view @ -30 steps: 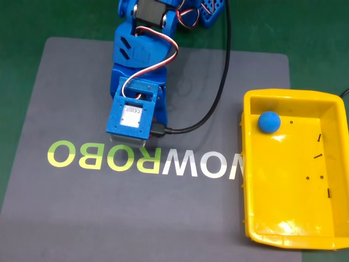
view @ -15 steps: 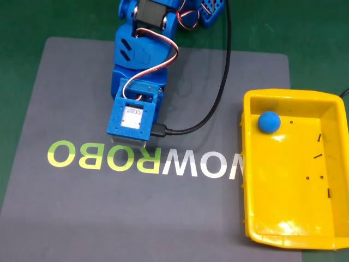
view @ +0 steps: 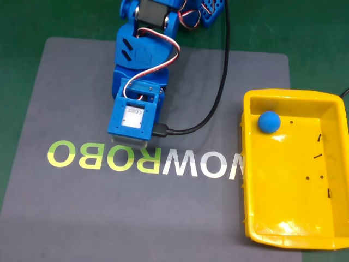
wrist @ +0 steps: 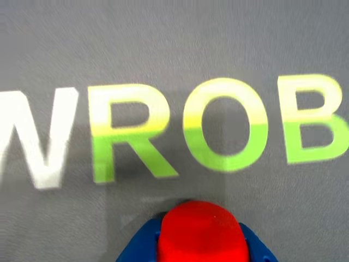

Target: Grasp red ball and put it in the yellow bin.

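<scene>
In the wrist view the claw (wrist: pixel 199 248) enters from the bottom edge, its blue fingers (wrist: pixel 139 245) closed on either side of the red ball (wrist: pixel 199 232). The ball sits between them, pressed on both flanks, so the claw is holding it. Beyond the ball lies the grey mat (wrist: pixel 174 43) with its printed letters (wrist: pixel 180 131), white and yellow-green, just ahead of the claw tips. The picture does not settle whether the ball touches the mat or hangs a little above it.

In the fixed view the blue arm (view: pixel 143 65) reaches down from the top edge over the mat (view: pixel 82 218). Its wrist block (view: pixel 133 117) hides the claw and the ball beneath it, right at the upper edge of the lettering (view: pixel 144 158). A black cable (view: pixel 212 103) runs from the block's right side up and away past the top of the picture.

The bin (view: pixel 256 229) lies well to the right of the claw in the fixed view, overlapping the mat's right edge, and apart from the arm. A blue ball (view: pixel 269 121) rests in the bin's upper left corner, the corner nearest the claw. Small black specks (view: pixel 318 157) are scattered across the bin floor. Green table (view: pixel 27 22) surrounds the mat.
</scene>
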Robot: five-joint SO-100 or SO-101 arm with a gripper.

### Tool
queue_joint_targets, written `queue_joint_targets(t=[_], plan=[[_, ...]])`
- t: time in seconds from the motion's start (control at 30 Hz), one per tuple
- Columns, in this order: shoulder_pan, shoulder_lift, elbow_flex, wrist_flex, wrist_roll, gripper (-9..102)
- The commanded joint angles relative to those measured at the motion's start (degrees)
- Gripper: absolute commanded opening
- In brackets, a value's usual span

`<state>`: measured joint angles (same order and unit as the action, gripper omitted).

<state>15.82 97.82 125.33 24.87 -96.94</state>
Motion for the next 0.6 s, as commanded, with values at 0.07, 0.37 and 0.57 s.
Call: queue_joint_targets(t=[0.07,0.37,0.57], plan=[[-4.8,11.5,-3.6,-2.6,2.7,0],[-20.2,23.9,-3.3,-3.1,6.4,0],[-32.1,28.3,-2.7,-2.9,7.3,0]])
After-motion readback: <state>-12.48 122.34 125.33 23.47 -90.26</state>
